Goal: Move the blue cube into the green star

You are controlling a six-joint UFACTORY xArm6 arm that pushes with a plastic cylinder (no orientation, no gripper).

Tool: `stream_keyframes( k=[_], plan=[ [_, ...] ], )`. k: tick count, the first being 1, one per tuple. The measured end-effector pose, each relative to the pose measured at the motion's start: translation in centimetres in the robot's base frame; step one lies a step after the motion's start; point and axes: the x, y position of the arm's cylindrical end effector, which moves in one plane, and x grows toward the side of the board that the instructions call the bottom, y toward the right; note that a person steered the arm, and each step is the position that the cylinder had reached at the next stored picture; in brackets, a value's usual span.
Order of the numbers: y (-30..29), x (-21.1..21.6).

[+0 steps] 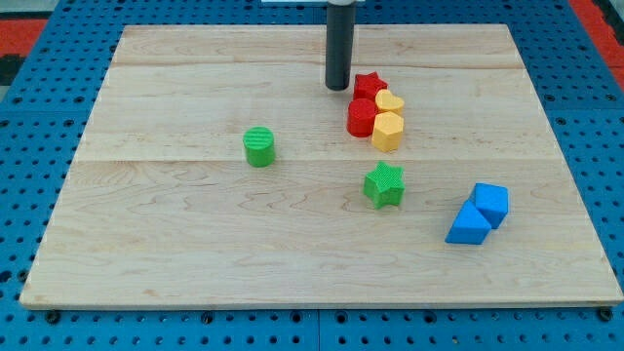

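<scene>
The blue cube (491,204) sits at the view's lower right, touching a second blue block (468,224) just below and left of it. The green star (384,185) lies to the cube's left, near the board's middle, apart from it. My tip (337,87) rests at the view's top centre, just left of the red star (369,85). It is far from the blue cube and well above the green star.
A red cylinder (362,117), a yellow heart (390,102) and a yellow hexagonal block (387,131) cluster with the red star right of my tip. A green cylinder (259,146) stands left of centre. The wooden board (146,244) ends in blue pegboard.
</scene>
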Motion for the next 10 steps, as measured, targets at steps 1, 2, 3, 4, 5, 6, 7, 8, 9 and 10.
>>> stream_keyframes(
  k=[1, 2, 3, 4, 5, 6, 7, 8, 9, 10],
  plan=[
    [5.2, -0.8],
    [4.9, 0.4],
    [5.2, 0.4],
    [16.7, -0.2],
    [22.3, 7.3],
    [25.3, 15.6],
    [23.5, 17.9],
    [21.9, 19.3],
    [22.0, 22.1],
    [13.4, 22.0]
  ],
)
